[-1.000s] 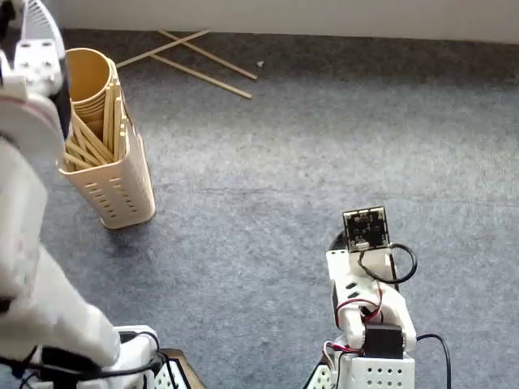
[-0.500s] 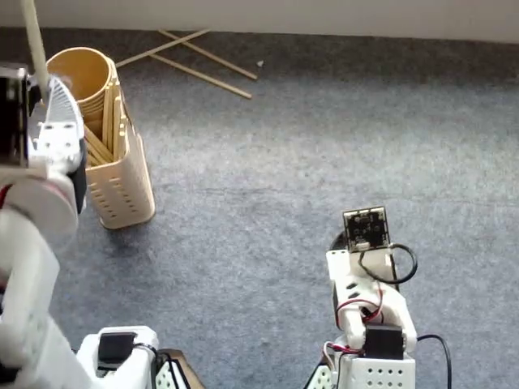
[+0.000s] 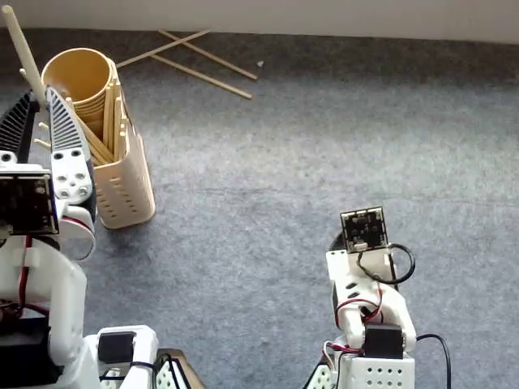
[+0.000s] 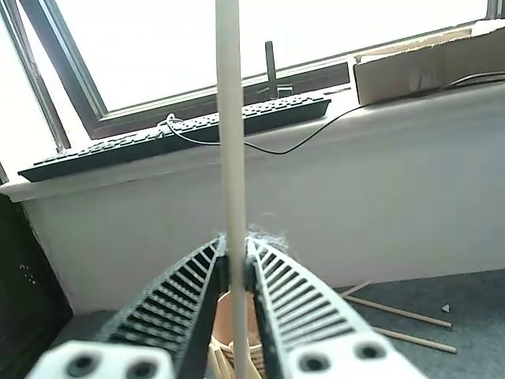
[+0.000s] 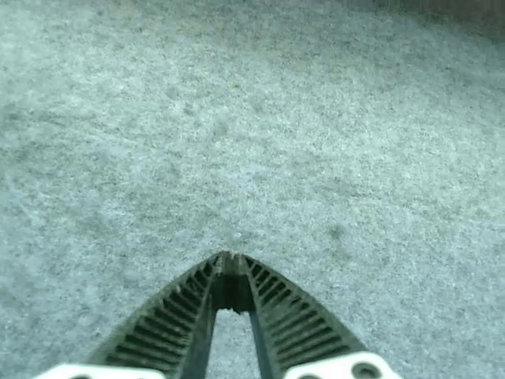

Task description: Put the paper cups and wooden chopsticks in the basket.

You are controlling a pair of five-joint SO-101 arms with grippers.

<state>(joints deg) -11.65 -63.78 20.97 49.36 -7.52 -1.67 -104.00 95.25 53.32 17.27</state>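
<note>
The left tool (image 3: 40, 93) is clenched on a single pale wooden chopstick (image 3: 20, 44). It holds the stick nearly upright, with most of its length rising above the fingertips. In the left wrist view the same chopstick (image 4: 230, 118) runs straight up between the two ribbed fingers (image 4: 177, 288), which pinch it close to their tips. This tool hangs just beside the far end of the beige perforated plastic basket (image 3: 122, 194), which stands on the grey carpeted table (image 3: 324, 146) near its left side.

Inside the basket sit nested tan paper cups (image 3: 77, 71), their open mouth facing up. Several more wooden chopsticks in the basket (image 3: 91, 142) lean slanted against the cups. Three loose wooden chopsticks (image 3: 203, 77) lie flat on the table near its far edge, close to the basket, and two of them cross each other.

The right arm (image 3: 369, 300) is at the near edge of the table, well apart from the basket and from the loose sticks. Its right tool (image 5: 229, 260) is clenched on nothing, the fingertips meeting above bare carpet.
</note>
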